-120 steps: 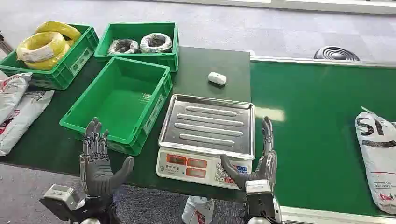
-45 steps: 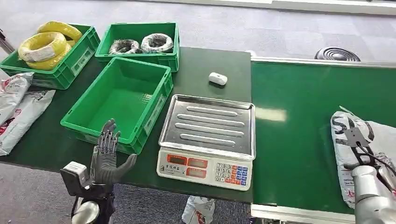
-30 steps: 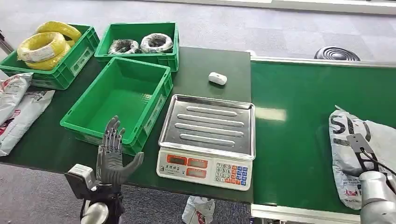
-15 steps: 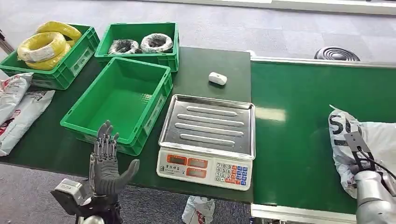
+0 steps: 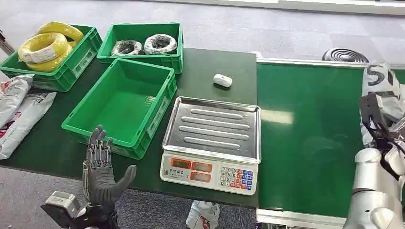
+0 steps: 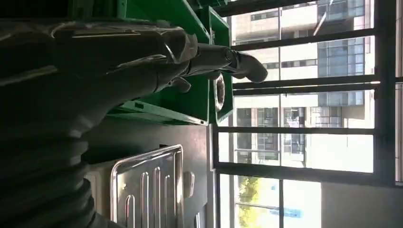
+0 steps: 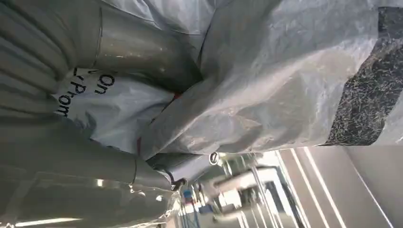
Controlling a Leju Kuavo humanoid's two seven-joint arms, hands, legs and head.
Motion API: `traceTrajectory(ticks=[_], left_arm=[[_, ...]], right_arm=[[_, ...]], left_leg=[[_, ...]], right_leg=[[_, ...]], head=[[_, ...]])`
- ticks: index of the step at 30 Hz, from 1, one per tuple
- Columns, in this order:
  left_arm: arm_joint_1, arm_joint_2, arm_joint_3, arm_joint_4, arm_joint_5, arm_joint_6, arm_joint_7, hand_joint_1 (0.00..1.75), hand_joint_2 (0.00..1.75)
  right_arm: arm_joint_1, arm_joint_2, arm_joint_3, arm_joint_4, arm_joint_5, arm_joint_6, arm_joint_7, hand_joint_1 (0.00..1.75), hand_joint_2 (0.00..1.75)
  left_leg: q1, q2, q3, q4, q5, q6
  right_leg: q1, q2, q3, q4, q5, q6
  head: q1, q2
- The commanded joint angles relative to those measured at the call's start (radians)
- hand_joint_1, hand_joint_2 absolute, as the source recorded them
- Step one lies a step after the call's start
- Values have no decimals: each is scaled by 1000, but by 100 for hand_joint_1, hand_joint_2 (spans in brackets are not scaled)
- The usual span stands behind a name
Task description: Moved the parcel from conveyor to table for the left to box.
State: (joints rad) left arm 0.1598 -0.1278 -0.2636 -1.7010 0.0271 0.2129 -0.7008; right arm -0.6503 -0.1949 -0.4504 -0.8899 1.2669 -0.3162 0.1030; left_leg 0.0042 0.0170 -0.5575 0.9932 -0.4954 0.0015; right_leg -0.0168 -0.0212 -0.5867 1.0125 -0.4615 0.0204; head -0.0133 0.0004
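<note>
Grey plastic parcel (image 5: 382,90) now lifted clear of the conveyor (image 5: 310,143), right hand (image 7: 71,156) fingers grasping it; left hand (image 5: 100,171) released. Transfer to tabletop (image 5: 210,67) pending.

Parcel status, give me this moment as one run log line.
parcel: lifted above conveyor | right hand: gripping parcel | left hand: open, holding nothing | scale: tray bare | near crate: holds nothing

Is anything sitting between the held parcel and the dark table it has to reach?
Yes. The scale sits at the table's conveyor-side edge, directly between the parcel held by the right hand and the table's open area; a small white object lies behind it.
</note>
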Motion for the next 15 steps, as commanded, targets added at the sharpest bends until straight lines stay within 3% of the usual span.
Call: traceTrajectory(ticks=[1, 4, 8, 11, 13, 15], left_arm=[[10, 12, 12, 3, 2, 15, 3, 0, 175], [9, 14, 11, 5, 3, 16, 3, 0, 175], [-33, 20, 0, 36, 10, 13, 3, 0, 175], [-55, 18, -2, 61, 8, 11, 3, 0, 175], [-63, 14, -6, 68, 8, 8, 3, 0, 175], [-71, 12, -7, 76, 7, 10, 3, 0, 175]], right_arm=[[49, 111, 195, -440, 52, -39, 6, 175, 175], [49, 116, 204, -438, 59, -53, 4, 175, 175], [130, 186, 476, -501, 65, -63, -235, 175, 175], [207, 223, 680, -519, 77, -51, -273, 175, 175], [229, 246, 784, -499, 76, -57, -294, 175, 175], [239, 261, 812, -492, 97, -68, -271, 175, 175]], left_leg=[[0, 4, 1, -1, -1, -1], [0, 3, 1, -1, 0, 0], [0, 4, 2, -2, 0, -1], [1, 10, 6, -5, 0, -2], [2, 8, 6, -3, 0, -2], [3, 6, 5, -2, 0, -1]], right_leg=[[0, 7, -1, -1, 1, -2], [0, 5, -1, -1, 1, -1], [0, 6, 0, -2, 1, -2], [1, 13, 2, -3, 3, -3], [2, 10, 2, -2, 1, -2], [2, 8, 1, -1, 1, -2]], head=[[0, 0], [0, 0], [0, 0], [0, 0], [0, 0], [0, 0]])
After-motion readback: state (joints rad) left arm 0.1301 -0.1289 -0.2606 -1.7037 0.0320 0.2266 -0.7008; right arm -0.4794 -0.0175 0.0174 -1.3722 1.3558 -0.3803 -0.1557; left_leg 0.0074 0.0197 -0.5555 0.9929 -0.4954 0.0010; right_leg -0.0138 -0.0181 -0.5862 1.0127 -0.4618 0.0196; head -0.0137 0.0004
